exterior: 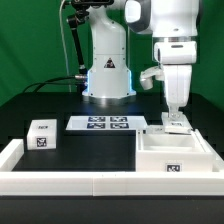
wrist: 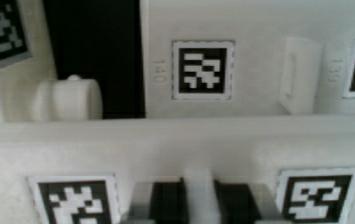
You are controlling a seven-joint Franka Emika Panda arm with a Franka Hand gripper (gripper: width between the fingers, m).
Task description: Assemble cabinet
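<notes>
The cabinet body [exterior: 152, 160], a large white open-topped box with tag markers, lies at the exterior view's right. My gripper [exterior: 175, 122] stands straight down over its far wall. In the wrist view the two dark fingers [wrist: 165, 200] sit on either side of a thin white ridge on a separate tagged white piece, and my gripper [wrist: 195, 202] is shut on it. Tags show on both sides of the fingers. A smaller white panel block [exterior: 42, 135] with a tag sits apart at the exterior view's left. A rounded white part [wrist: 67, 100] shows beyond that piece.
The marker board [exterior: 103, 124] lies flat in the middle, in front of the robot base [exterior: 105, 75]. A low white border rail [exterior: 60, 180] runs along the front and left side of the black table.
</notes>
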